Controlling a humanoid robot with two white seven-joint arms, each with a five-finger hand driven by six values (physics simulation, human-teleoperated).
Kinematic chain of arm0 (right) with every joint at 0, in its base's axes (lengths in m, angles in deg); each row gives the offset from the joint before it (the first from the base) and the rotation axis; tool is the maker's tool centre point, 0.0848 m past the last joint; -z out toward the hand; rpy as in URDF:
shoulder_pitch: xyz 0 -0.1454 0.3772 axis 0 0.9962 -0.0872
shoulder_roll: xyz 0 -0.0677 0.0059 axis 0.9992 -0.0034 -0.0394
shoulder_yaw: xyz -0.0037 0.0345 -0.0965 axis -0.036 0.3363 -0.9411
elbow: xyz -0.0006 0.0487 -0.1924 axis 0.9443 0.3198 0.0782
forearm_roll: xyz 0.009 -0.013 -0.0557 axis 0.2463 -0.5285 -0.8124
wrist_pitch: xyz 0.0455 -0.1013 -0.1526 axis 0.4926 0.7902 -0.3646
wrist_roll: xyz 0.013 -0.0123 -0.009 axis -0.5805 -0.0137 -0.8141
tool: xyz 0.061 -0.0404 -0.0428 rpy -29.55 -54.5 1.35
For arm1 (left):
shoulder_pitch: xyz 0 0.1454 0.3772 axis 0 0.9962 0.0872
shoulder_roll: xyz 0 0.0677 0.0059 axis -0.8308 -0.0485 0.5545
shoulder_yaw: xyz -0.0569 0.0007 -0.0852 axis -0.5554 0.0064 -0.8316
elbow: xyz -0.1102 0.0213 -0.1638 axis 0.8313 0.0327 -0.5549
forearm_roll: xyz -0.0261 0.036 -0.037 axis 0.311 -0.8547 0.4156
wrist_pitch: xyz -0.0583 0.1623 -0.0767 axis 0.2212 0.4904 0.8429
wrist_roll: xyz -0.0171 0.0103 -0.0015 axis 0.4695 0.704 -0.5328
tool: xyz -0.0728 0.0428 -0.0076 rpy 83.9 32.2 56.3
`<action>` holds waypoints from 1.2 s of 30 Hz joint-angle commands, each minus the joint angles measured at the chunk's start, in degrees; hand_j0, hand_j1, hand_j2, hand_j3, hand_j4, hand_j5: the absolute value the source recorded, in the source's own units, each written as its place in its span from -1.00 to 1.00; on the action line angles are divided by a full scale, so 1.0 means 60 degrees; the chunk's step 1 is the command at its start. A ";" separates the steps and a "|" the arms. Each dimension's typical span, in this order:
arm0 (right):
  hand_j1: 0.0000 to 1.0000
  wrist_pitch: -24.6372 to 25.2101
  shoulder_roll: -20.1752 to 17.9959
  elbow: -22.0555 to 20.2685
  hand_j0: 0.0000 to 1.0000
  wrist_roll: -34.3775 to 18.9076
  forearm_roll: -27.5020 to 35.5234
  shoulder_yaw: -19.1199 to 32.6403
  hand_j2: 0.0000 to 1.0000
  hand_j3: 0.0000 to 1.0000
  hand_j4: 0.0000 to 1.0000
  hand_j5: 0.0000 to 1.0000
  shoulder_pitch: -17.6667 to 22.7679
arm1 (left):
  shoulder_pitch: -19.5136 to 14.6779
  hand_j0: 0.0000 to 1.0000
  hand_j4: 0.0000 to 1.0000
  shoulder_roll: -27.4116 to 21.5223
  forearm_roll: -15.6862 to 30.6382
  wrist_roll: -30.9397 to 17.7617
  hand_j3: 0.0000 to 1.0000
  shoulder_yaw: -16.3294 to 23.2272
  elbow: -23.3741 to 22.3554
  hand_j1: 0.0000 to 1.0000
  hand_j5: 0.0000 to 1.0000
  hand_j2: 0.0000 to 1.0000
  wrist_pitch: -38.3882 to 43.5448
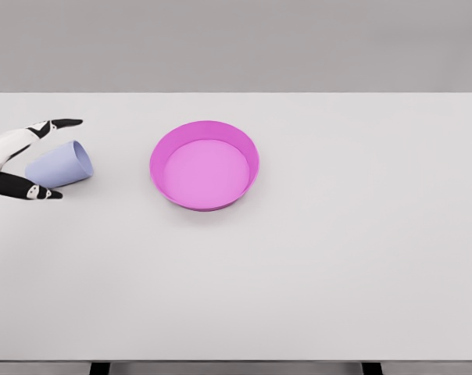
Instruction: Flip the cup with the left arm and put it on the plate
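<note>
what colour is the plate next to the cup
Bright magenta pink; the round shallow plate shows best in the head view.

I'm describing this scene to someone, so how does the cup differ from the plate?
The cup is pale blue; the plate is bright pink. The cup lies on its side between the left hand's fingers, while the plate sits flat, upright and untouched. The plate looks wider. Both rest on the white table.

No readable text, labels, brands, numbers or signs anywhere in frame. Checked the lavender cup (61,164) at left, the pink plate (205,165) centre-left, and the white table (314,266) surface: all plain, unmarked.
</note>
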 commanded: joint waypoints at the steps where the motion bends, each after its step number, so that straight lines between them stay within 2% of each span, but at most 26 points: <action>1: 1.00 0.0001 0.0000 0.0000 1.00 -0.0001 0.0001 0.0000 1.00 1.00 1.00 1.00 0.0000 | 0.0000 1.00 1.00 0.0008 0.0390 -0.0190 1.00 0.0012 0.0006 1.00 1.00 1.00 0.0789; 6: 1.00 0.0001 0.0000 0.0000 1.00 -0.0001 0.0001 0.0000 1.00 1.00 1.00 1.00 -0.0015 | -0.0147 1.00 1.00 0.0082 0.0859 -0.0190 1.00 -0.0076 0.0020 1.00 1.00 1.00 0.1287; 9: 1.00 0.0001 0.0000 0.0000 1.00 -0.0001 0.0001 0.0000 1.00 1.00 1.00 1.00 0.0000 | -0.0249 1.00 1.00 0.0096 0.0874 -0.0190 1.00 -0.0061 0.0020 1.00 1.00 1.00 0.2547; 13: 1.00 0.0001 0.0000 0.0000 1.00 -0.0001 0.0001 0.0000 1.00 1.00 1.00 1.00 0.0000 | -0.0571 1.00 1.00 0.0594 0.0933 -0.0190 1.00 -0.0061 0.0152 1.00 1.00 1.00 0.3924; 18: 1.00 0.0001 0.0000 0.0000 1.00 -0.0001 0.0001 0.0000 1.00 1.00 1.00 1.00 0.0000 | -0.0850 1.00 1.00 0.1048 0.0947 -0.0190 1.00 -0.0061 0.0240 1.00 1.00 1.00 0.4759; 22: 1.00 0.0001 0.0000 0.0000 1.00 -0.0001 0.0001 0.0000 1.00 1.00 1.00 1.00 0.0000 | -0.0850 1.00 1.00 0.1166 0.0889 -0.0190 1.00 -0.0046 0.0328 1.00 1.00 1.00 0.5535; 28: 1.00 0.0001 0.0000 0.0000 1.00 -0.0001 0.0001 0.0000 1.00 1.00 1.00 1.00 0.0000 | -0.0835 1.00 1.00 0.1151 -0.0078 -0.0175 1.00 -0.0032 0.0269 1.00 1.00 1.00 0.5931; 31: 1.00 0.0001 0.0000 0.0000 1.00 -0.0001 0.0001 0.0000 1.00 1.00 1.00 1.00 0.0000 | -0.0850 1.00 1.00 0.1166 -0.0927 -0.0175 1.00 0.0012 0.0269 1.00 1.00 1.00 0.6019; 36: 1.00 0.0001 0.0000 0.0000 1.00 -0.0001 0.0001 0.0000 1.00 1.00 1.00 1.00 0.0000 | -0.0850 1.00 1.00 0.1312 -0.1397 -0.0175 1.00 0.0027 0.0269 1.00 1.00 1.00 0.6122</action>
